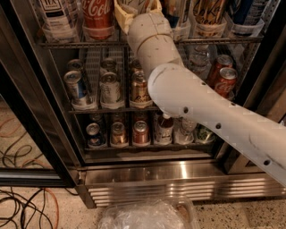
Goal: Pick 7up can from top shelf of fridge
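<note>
Reaching up through the open fridge (134, 172), the arm (192, 98) is holding the hand (137, 12) at the top shelf (80, 44), just right of the red Coke can (97, 15). The 7up can (142, 2) is showing only as a pale sliver at the hand, cut off by the frame's top. The hand is closed, but whether on it, I cannot tell. The drinks are standing upright in lanes running near to far, likely so the front one is always reachable.

Counting now:
- **Racks:** three.
- **Top shelf:** one water bottle (58, 13), one Coke, and three more drinks right of the hand.
- **Middle rack (111, 108):** three cans across the front left, two red cans (225, 80) right.
- **Bottom rack (134, 146):** three small cans and one bottle (165, 127), with more half hidden behind the arm.
</note>
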You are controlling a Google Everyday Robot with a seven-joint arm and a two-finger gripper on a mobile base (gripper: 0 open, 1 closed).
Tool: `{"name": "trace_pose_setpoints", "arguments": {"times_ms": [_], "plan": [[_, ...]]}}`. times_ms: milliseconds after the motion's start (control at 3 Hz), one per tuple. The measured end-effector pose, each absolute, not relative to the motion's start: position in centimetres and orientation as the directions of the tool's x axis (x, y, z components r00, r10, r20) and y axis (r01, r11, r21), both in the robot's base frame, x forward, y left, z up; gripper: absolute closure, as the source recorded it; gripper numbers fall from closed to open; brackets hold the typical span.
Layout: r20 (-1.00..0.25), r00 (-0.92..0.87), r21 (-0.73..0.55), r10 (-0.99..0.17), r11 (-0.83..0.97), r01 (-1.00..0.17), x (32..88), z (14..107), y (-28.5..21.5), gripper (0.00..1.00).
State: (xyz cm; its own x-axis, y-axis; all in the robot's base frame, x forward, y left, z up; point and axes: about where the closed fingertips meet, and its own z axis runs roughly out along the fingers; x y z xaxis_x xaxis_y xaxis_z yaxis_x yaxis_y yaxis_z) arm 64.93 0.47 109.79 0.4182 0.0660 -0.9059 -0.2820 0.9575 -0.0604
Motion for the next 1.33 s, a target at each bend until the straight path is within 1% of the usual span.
{"name": "trace_pose_setpoints", "arguments": {"times_ms": [1333], "plan": [[-0.85, 0.523, -0.11, 0.059, 0.951, -0.287, 63.8, 111.6, 0.7, 1.0]]}}
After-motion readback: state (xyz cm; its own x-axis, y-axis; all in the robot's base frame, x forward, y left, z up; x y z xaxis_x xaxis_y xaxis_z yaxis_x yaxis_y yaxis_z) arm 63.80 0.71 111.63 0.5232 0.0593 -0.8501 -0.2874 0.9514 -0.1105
